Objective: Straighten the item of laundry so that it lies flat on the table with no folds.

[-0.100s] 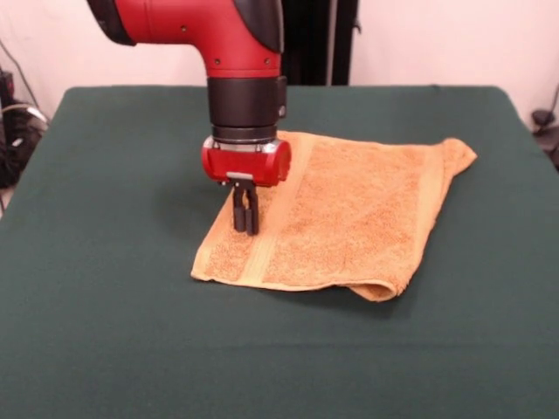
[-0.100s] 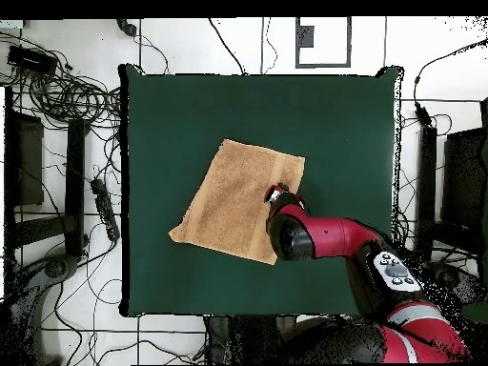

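Fingers (image 1: 245, 212) look pinched together, tips down on the towel (image 1: 349, 218) by its woven band, maybe nipping cloth. Towel sits mid table (image 1: 105, 332), w/ 1 folded edge at the front. Best to pull slow & low so it spreads flat.

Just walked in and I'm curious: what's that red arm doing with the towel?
The arm's gripper is down on the orange towel, near one of its short edges, on the green table. Its fingers look closed. The towel lies mostly spread but askew, and one corner nearest the front camera is curled over, so it isn't flat yet.
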You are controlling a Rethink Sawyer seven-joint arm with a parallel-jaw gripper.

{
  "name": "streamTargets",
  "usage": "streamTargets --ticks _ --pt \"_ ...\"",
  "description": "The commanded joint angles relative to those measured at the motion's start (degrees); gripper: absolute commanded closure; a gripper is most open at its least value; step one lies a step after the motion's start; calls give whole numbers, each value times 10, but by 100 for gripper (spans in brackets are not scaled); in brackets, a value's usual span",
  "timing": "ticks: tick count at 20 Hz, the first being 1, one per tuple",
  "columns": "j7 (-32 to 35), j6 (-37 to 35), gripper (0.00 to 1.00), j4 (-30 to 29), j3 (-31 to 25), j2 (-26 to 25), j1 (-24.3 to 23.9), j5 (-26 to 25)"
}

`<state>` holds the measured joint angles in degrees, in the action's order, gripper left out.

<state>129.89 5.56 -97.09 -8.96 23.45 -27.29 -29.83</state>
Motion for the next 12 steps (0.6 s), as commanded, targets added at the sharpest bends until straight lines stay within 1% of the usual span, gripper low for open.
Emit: streamTargets --ticks 1,2,5,7,9,12 --pt "-4 -62 0 95 -54 -79 4 3" --pt "-11 -74 0 99 -58 -80 1 4" --pt "-44 -109 0 111 -99 -96 -32 -8" --pt "-59 -120 0 121 -119 -107 -46 -16" --pt "-66 -111 0 141 -131 -128 -54 -29" --pt "-88 -122 0 179 -157 -171 -71 -44"
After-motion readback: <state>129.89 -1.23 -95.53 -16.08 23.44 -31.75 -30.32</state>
